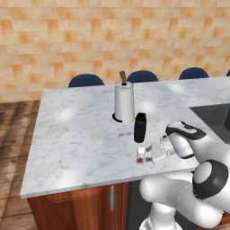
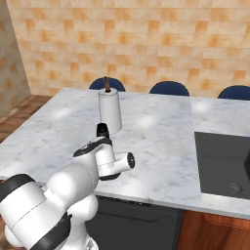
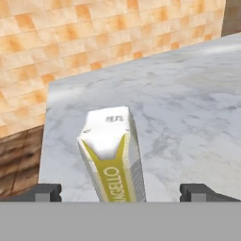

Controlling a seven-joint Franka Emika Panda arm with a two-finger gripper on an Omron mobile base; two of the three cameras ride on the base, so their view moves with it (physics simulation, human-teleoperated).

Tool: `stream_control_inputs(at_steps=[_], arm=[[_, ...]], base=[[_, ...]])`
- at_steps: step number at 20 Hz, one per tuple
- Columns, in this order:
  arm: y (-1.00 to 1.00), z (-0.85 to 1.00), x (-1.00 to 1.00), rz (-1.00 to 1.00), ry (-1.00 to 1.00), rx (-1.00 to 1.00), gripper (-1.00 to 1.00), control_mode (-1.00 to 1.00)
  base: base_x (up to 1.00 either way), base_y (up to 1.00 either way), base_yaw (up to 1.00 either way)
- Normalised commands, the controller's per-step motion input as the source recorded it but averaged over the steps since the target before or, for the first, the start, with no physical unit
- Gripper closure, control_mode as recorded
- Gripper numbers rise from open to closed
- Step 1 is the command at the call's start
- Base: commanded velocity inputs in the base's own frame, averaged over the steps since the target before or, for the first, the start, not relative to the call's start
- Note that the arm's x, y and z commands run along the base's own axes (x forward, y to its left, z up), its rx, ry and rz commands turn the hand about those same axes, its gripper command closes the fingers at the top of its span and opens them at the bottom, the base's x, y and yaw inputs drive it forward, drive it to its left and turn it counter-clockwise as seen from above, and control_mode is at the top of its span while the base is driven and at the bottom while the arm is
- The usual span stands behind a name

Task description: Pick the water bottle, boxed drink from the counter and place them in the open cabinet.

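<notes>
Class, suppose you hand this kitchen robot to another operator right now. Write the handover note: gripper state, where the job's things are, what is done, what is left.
Gripper: open, holding nothing, its fingertips standing wide on either side of the boxed drink.
Boxed drink: upright on the counter near the front edge, between the open fingers, not gripped.
Water bottle: upright on the counter, just behind the boxed drink and in front of the paper-towel roll.
Done: gripper brought up to the boxed drink.
Left: close on the boxed drink, carry it to the open cabinet, then do the same for the water bottle.

Rendered kitchen — marble counter [image 1: 81,134], black sink [image 2: 222,163], tiled wall [image 1: 90,40], paper-towel roll [image 1: 124,102]
</notes>
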Motion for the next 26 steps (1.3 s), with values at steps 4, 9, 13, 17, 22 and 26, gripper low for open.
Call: stream_control_inputs(at_steps=[4, 9, 13, 17, 22, 26], arm=[[0.02, -0.14, 0.01, -0.04, 0.0, 0.0, -1.0, -1.0], [0.02, -0.1, 0.12, -0.01, 0.0, 0.0, -1.0, -1.0], [0.05, -0.06, 0.13, -0.01, 0.01, 0.0, -1.0, -1.0], [0.23, -0.09, 0.0, 0.0, 0.01, 0.0, -1.0, -1.0], [0.17, -0.04, 0.0, 0.0, 0.02, 0.01, -1.0, -1.0], [0.13, -0.01, 0.0, 0.0, 0.01, 0.0, -1.0, -1.0]], base=[[0.0, 0.0, 0.0], [0.0, 0.0, 0.0], [0.0, 0.0, 0.0], [0.0, 0.0, 0.0], [0.0, 0.0, 0.0], [0.0, 0.0, 0.0]])
